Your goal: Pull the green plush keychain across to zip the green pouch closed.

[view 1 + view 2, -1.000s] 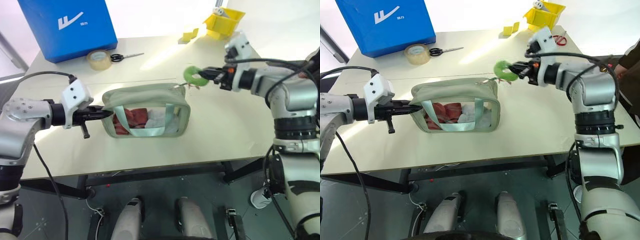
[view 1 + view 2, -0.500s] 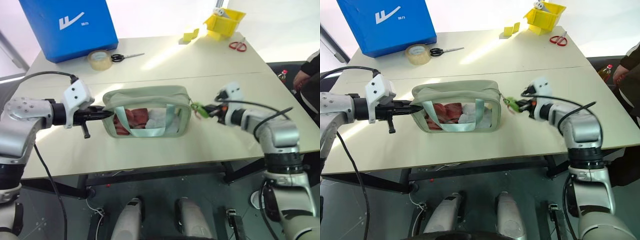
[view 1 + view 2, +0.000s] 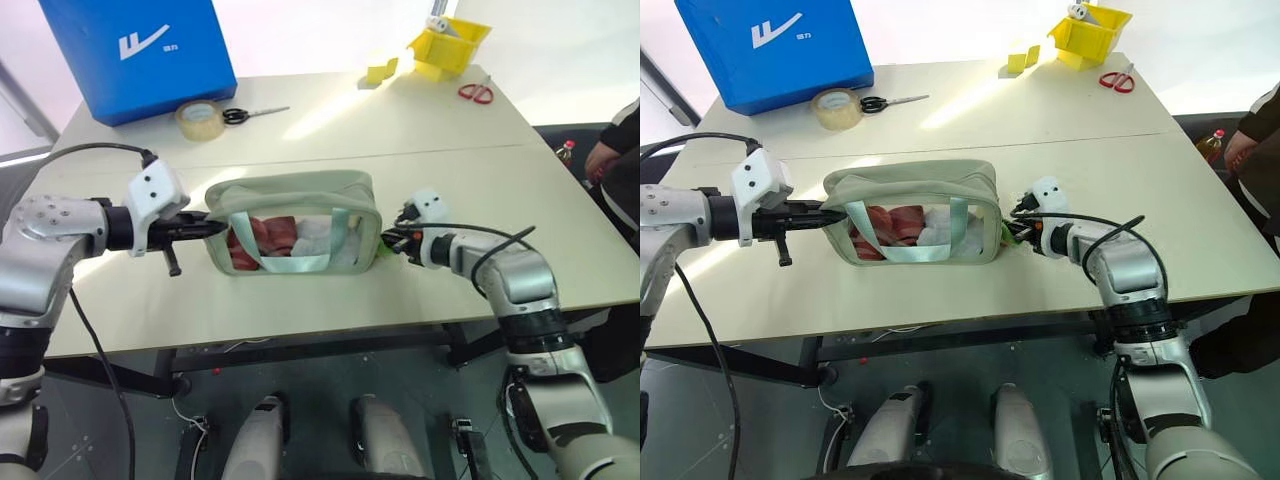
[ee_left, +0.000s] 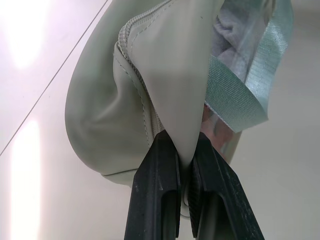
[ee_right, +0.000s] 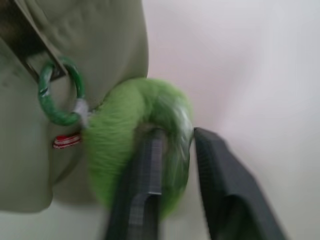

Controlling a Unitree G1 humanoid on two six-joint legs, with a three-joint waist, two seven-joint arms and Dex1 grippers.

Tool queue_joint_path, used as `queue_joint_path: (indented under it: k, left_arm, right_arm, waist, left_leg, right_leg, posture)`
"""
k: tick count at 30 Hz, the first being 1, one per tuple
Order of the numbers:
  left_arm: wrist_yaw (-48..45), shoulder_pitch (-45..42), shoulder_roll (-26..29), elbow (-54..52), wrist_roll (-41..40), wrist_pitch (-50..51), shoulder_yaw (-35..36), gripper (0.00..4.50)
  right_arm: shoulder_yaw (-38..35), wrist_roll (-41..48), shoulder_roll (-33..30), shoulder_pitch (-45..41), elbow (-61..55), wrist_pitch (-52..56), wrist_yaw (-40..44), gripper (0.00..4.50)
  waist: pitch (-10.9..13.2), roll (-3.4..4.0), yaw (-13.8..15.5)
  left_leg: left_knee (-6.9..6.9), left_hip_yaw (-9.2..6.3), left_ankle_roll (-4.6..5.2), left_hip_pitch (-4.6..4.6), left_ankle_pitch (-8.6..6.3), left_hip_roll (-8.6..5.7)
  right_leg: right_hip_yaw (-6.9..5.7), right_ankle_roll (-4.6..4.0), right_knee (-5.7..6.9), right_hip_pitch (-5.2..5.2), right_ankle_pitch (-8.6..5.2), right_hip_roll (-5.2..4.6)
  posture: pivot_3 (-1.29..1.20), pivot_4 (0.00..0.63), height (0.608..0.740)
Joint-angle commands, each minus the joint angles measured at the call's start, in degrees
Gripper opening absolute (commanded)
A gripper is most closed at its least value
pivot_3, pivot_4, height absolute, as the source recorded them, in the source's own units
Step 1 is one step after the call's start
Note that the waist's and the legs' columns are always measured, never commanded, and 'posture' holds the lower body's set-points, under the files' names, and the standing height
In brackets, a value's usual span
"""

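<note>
The green pouch point(image 3: 295, 222) is seen at the centre of the pale table point(image 3: 330, 120), with red items behind its clear side. Its left end, at nine o'clock, is pinched by the left gripper point(image 4: 184, 172): the two black fingers are pressed together on a fold of the sage fabric beside the zip seam.

At the pouch's three o'clock end the green plush keychain point(image 5: 142, 137) is found hanging from a small green ring point(image 5: 56, 95) just beside the fabric. The right gripper point(image 3: 393, 243) is placed around the charm with its jaws apart; one finger is pushed into the fuzz, the other stands off it, so no firm hold can be claimed.

The zip appears to be drawn fully across, so the closing pull is judged to be done and the release to be in hand. What is called for next is a clean withdrawal of the right gripper towards three o'clock without the plush being snagged, while the pouch is steadied at the other end.
</note>
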Motion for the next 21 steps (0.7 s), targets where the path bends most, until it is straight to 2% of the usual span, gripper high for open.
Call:
queue_joint_path:
  k: [1,4,7,10,16,17,21]
  left_arm:
    - [0.01,0.15,0.75,-0.38,0.56,-0.07,0.67,0.00]
    - [0.17,-0.18,0.73,0.09,0.40,0.24,0.92,0.00]
    - [-0.10,-1.57,0.99,1.36,-0.74,1.63,1.97,0.00]
    - [-1.48,-4.40,1.15,2.35,-7.01,8.23,5.39,1.10]
    - [-3.05,-8.81,4.36,4.01,-14.61,18.81,10.17,4.20]
    - [-3.50,-9.16,5.11,4.08,-15.84,20.26,10.82,4.41]
    - [-3.15,-9.65,7.32,5.63,-15.95,19.68,13.57,4.41]
  right_arm:
    - [-2.95,2.10,-5.54,-2.99,-2.93,-1.38,5.90,2.99]
    - [-2.84,2.80,-11.03,-3.85,-3.06,-3.56,11.85,4.48]
    - [-3.90,7.00,-17.88,-5.98,-5.08,-3.98,22.38,4.48]
    - [-4.83,11.84,-21.09,-8.69,-8.09,-1.83,28.45,4.50]
    - [-4.23,15.75,-20.17,-11.35,-11.79,1.05,29.06,4.50]
    - [-4.01,15.81,-19.78,-11.52,-11.96,1.15,28.65,4.50]
    - [-3.58,15.63,-18.09,-12.09,-11.71,1.53,26.82,4.50]
  waist:
    - [0.00,0.00,0.01]
    - [0.00,-0.01,0.06]
    - [0.02,0.03,-0.03]
    - [0.07,0.09,-0.28]
    - [0.06,0.04,-0.12]
    - [0.07,0.05,-0.08]
    - [0.07,0.05,-0.02]
  left_leg:
    - [0.00,0.00,0.00,0.00,0.00,0.00]
    - [-0.01,0.00,0.00,-0.01,0.00,0.00]
    - [-0.01,0.02,0.00,0.00,-0.01,0.00]
    - [-0.01,0.02,0.00,-0.02,-0.01,0.02]
    - [-0.01,-0.01,0.00,-0.04,-0.02,0.04]
    - [-0.01,0.01,0.00,-0.04,-0.02,0.02]
    - [-0.01,0.01,0.00,-0.05,-0.02,0.01]
  right_leg:
    - [0.00,0.00,0.00,0.00,0.00,0.00]
    - [-0.01,0.00,-0.04,0.01,-0.01,-0.01]
    - [0.00,-0.06,-0.04,0.00,-0.06,-0.01]
    - [0.00,-0.06,-0.02,-0.03,-0.06,0.00]
    - [-0.03,0.00,-0.05,-0.03,-0.06,0.01]
    - [-0.02,-0.01,-0.05,-0.04,-0.06,-0.02]
    - [-0.02,-0.06,-0.05,-0.04,-0.09,-0.03]
  posture:
    - [0.00,0.150,0.740]
    - [0.00,0.150,0.740]
    - [0.00,0.150,0.740]
    - [0.00,0.150,0.740]
    - [0.00,0.150,0.740]
    - [0.00,0.150,0.740]
    - [0.00,0.150,0.740]
